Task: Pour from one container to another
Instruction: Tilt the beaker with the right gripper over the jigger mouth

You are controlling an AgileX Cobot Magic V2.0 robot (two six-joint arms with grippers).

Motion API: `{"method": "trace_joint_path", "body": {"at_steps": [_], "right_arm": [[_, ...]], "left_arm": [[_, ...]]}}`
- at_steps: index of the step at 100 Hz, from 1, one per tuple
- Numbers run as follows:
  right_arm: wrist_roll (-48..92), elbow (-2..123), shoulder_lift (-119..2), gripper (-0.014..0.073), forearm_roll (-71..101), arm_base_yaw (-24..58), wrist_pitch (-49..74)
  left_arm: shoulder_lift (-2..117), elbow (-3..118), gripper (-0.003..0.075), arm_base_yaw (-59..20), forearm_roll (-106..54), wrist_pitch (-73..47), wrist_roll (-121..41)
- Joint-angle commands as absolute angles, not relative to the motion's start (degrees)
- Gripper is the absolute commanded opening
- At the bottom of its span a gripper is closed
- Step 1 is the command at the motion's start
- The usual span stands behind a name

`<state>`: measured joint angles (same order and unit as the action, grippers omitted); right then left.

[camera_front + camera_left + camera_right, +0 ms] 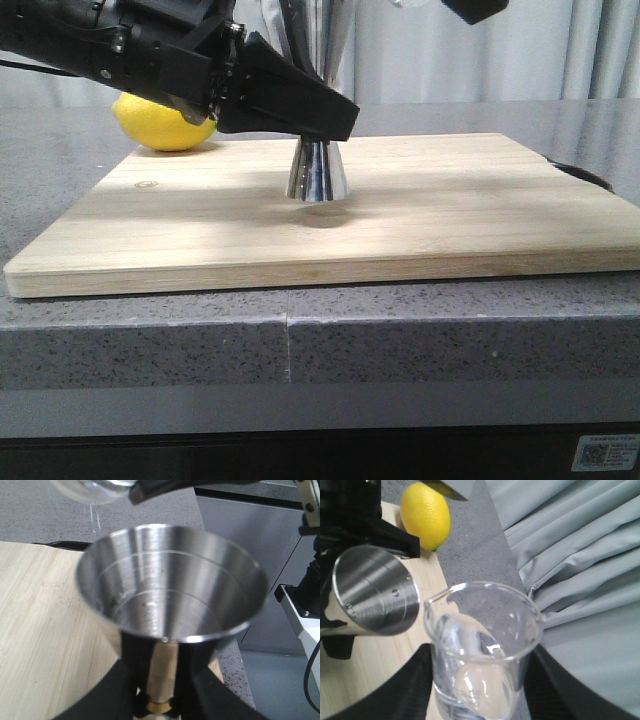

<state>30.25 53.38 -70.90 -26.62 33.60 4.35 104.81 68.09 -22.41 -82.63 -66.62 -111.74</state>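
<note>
The steel jigger (pixel 318 176) is held upright just above the wooden board (pixel 450 220). My left gripper (pixel 305 115) hides its middle. In the left wrist view the gripper (pixel 161 680) is shut on the jigger (pixel 170 590) just above the gold band (pixel 160 707), and the open cup holds a few droplets. The glass beaker (pixel 482 645) sits between the fingers of my right gripper (pixel 480 692), which is shut on it. Its pour lip points toward the jigger (pixel 375 592). The beaker (pixel 95 490) hangs above and just beyond the jigger's rim. I cannot tell how much liquid it holds.
A yellow lemon (pixel 165 125) lies at the board's far left corner, behind the left arm. A dark object (pixel 582 176) shows past the board's right edge. Grey curtains (pixel 580 580) hang behind the counter (pixel 400 340).
</note>
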Motion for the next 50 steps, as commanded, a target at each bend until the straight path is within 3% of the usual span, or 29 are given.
{"method": "trace_joint_path", "body": {"at_steps": [1,50], "right_arm": [[30.54,55.57,-69.60,0.0163,-28.19,34.35,-0.31],[30.54,55.57,-69.60,0.0163,-30.67,35.59,0.30]], "left_arm": [[101.53,69.71,-0.0019,-22.94,-86.97,-72.71,-111.17],[101.53,69.71,-0.0019,-22.94,-86.97,-72.71,-111.17]]}}
